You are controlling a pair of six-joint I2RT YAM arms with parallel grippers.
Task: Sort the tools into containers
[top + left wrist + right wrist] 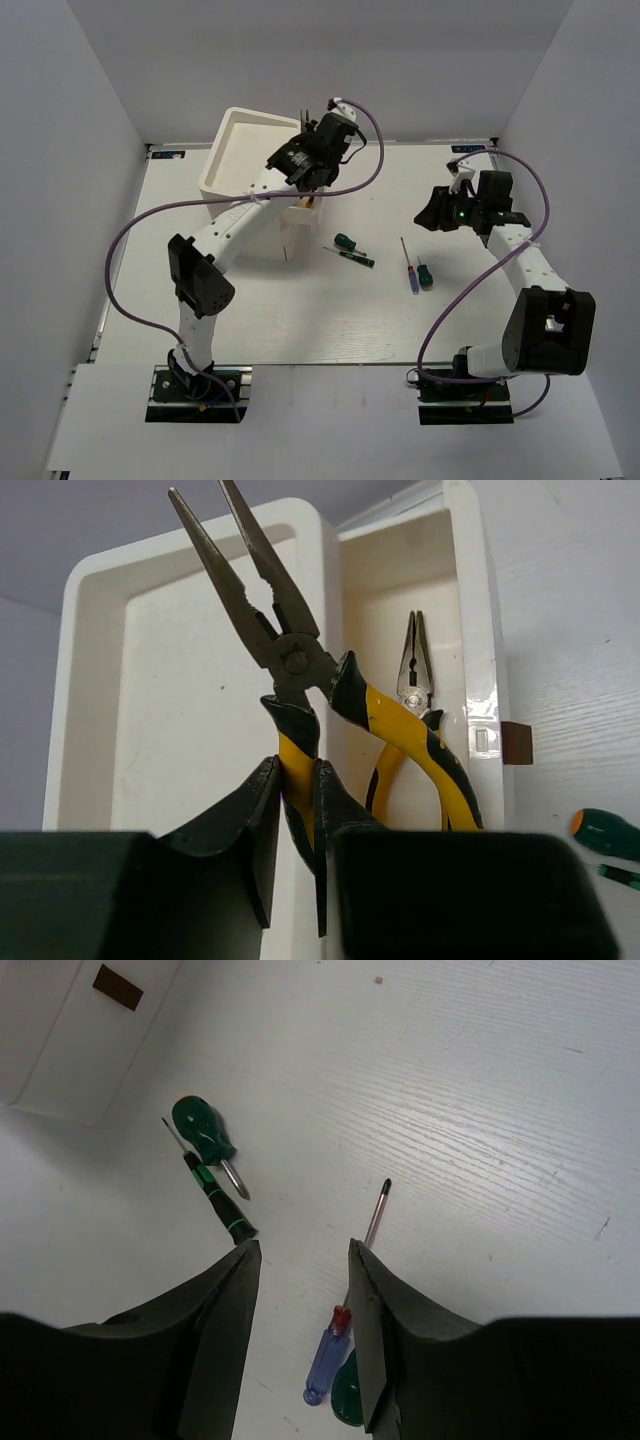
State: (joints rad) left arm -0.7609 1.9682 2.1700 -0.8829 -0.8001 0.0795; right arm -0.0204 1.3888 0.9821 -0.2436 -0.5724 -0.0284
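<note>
Now the left gripper (297, 780) clenches one handle of the long-nose pliers (290, 660), nose up by the white drawer (180, 700); the right gripper (303, 1250) hangs released above the blue screwdriver (325, 1355)

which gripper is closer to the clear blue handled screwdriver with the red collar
Right. The right gripper hovers open just over the clear blue-handled screwdriver; the left gripper is far off at the white cabinet, holding yellow-and-black long-nose pliers.
</note>
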